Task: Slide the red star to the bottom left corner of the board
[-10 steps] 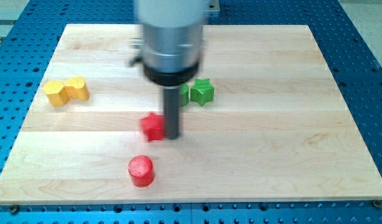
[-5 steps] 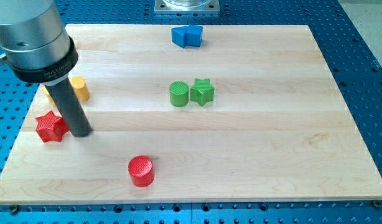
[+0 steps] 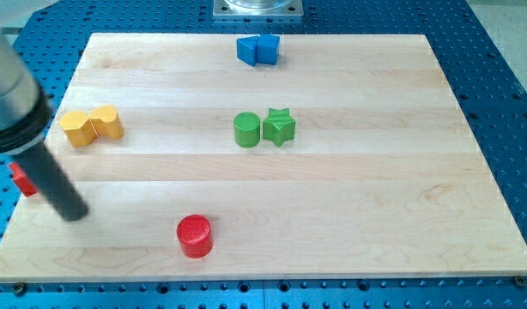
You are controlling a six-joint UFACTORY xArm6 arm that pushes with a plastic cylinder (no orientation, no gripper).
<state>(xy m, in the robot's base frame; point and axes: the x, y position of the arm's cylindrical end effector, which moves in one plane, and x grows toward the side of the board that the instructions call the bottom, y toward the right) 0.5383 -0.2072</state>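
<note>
My tip (image 3: 75, 212) is resting on the pale wooden counter (image 3: 349, 215) near its left edge, at about eight o'clock from the board's centre, while the small red plastic star (image 3: 23, 179) is sitting just beside the rod at about ten o'clock from the tip. The star is mostly hidden behind my dark rod and appears to be hanging partly over the counter's left edge, above the blue perforated table (image 3: 504, 86); whether rod and star are touching I cannot tell.

I am carrying no jaws at all, only the rod, so there is nothing to spread or press together.

The star looks light, rigid and ribbed like a printed part, and I judge it is likely to slide easily on the smooth wood and to turn if pushed on one point rather than on a flat flank. With the target corner lying toward six o'clock from it, contact would be best on its twelve o'clock side, nudging it inward from the edge, since it could tip off.

No brand, label or writing is readable anywhere. A red cylinder (image 3: 195, 236) is standing well apart at three o'clock from my tip.
</note>
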